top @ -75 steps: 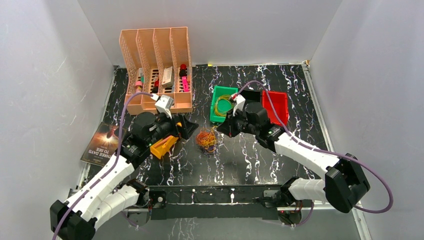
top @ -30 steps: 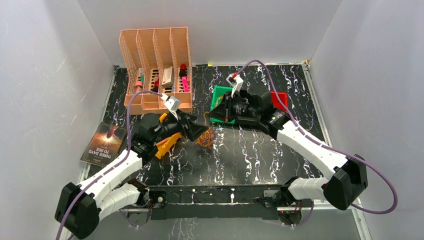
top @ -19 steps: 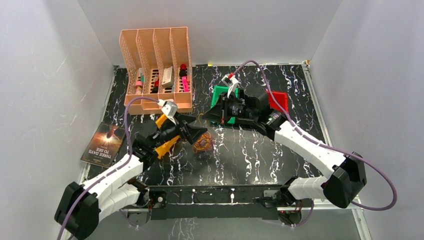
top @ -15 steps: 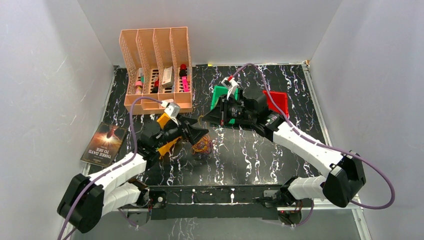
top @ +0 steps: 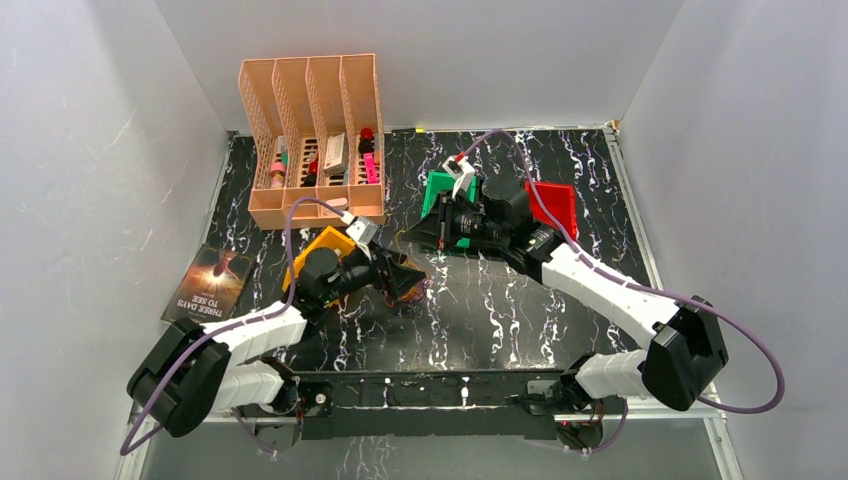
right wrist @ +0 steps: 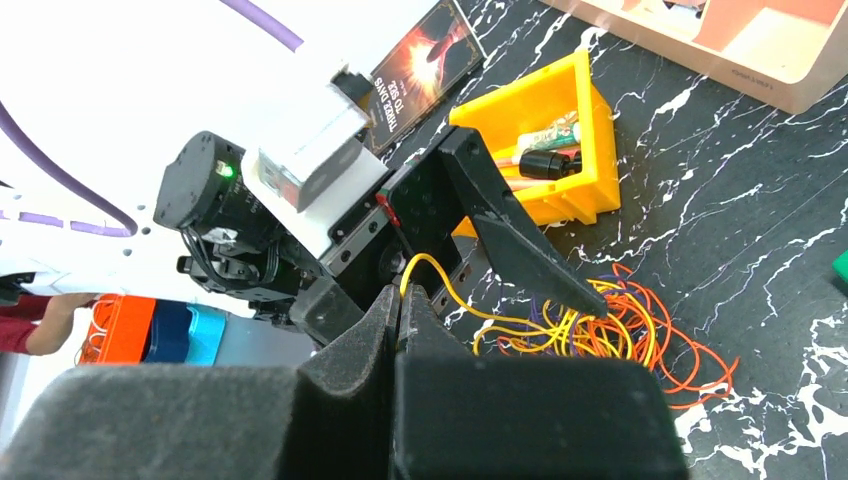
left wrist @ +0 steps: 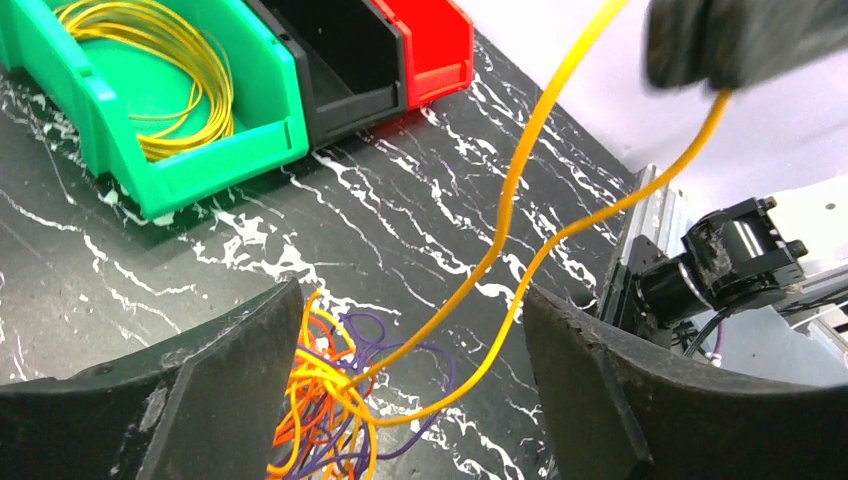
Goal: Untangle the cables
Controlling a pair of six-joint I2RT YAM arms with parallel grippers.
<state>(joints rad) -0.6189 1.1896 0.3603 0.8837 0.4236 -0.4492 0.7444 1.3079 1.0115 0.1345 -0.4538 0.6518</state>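
The cables point(left wrist: 320, 420) lie as a small tangle of orange, yellow and purple loops point(right wrist: 620, 335) on the black marbled table. My left gripper point(left wrist: 412, 300) is open and low over the tangle, one finger on each side of it point(top: 400, 278). One yellow cable point(left wrist: 520, 180) rises out of the tangle as a long loop. My right gripper point(right wrist: 400, 290) is shut on the top of that loop, raised above the table near the green bin point(top: 418, 238). In the top view the left gripper hides most of the tangle.
A green bin point(left wrist: 200, 170) holds a coil of yellow cable point(left wrist: 170, 70), with a black bin point(left wrist: 340, 60) and a red bin point(top: 555, 205) beside it. A yellow bin point(top: 325, 245) sits behind the left gripper. A peach file rack point(top: 310, 130) stands back left. A book point(top: 205, 285) lies left.
My left arm has swung its gripper down and forward over the tangle, and its jaws have narrowed a little. The right gripper still holds the yellow loop and has moved up and a little sideways.
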